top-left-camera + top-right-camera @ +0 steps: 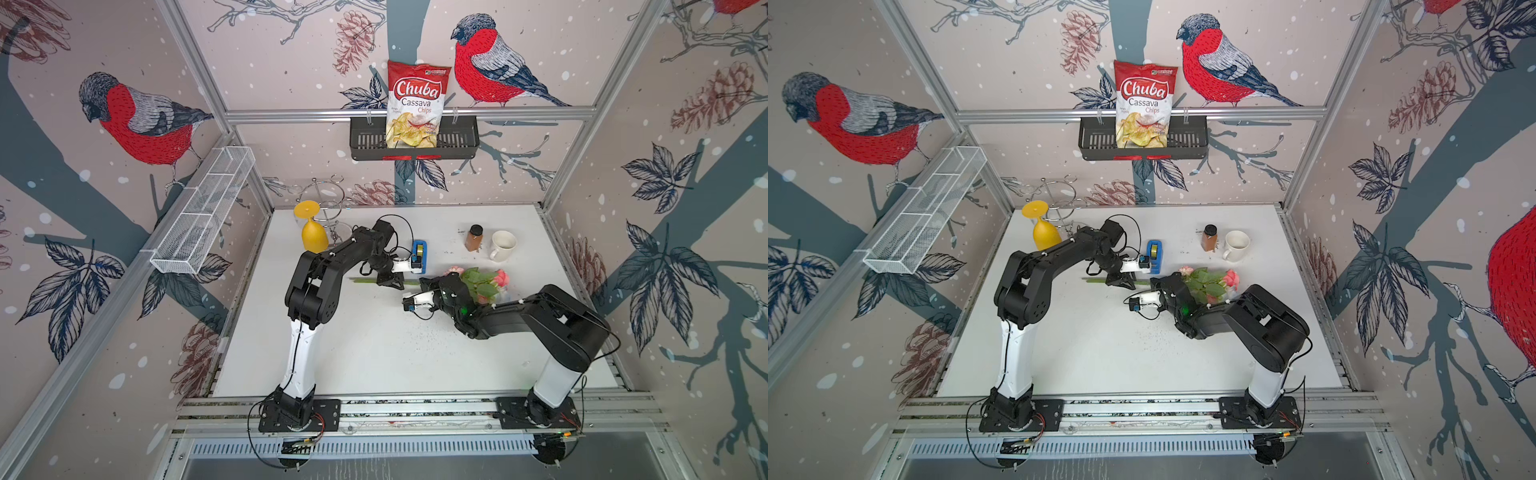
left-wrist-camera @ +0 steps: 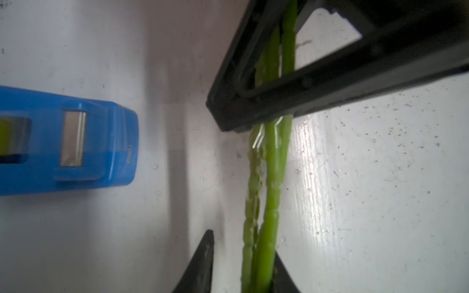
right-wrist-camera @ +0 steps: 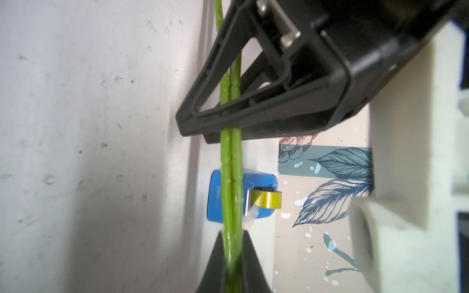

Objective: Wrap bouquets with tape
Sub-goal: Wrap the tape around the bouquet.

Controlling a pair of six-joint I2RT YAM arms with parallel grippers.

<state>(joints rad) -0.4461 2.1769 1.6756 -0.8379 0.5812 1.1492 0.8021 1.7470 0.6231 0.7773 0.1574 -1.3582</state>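
Your right tool (image 3: 233, 241) is clamped on the stems (image 2: 272, 177) of the bouquet (image 1: 484, 284). The bouquet stretches across the middle of the desk (image 1: 374, 353), blooms beside your right arm's wrist and stem ends pointing toward your left arm. Your left tool (image 2: 243, 243) straddles the same stems just beside the right one, jaws slightly apart with a gap on one side, so it grips nothing firmly. Between the two tools a glossy band sits on the stems; it looks like clear tape, though the wrist view is too soft to be sure. If so, the step is to press that band down: close the left tool gently over it, hold the stems level with the right, and avoid sliding along them, which could peel the tape. The tape dispenser (image 1: 419, 252) stands just behind the stems, close to your left wrist, with a loose tab at its cutter, so mind it when you lift. The spice jar (image 1: 473, 237) and mug (image 1: 503, 245) sit farther back, apart from the blooms. The desk toward the arm bases is open, so retreat that way.
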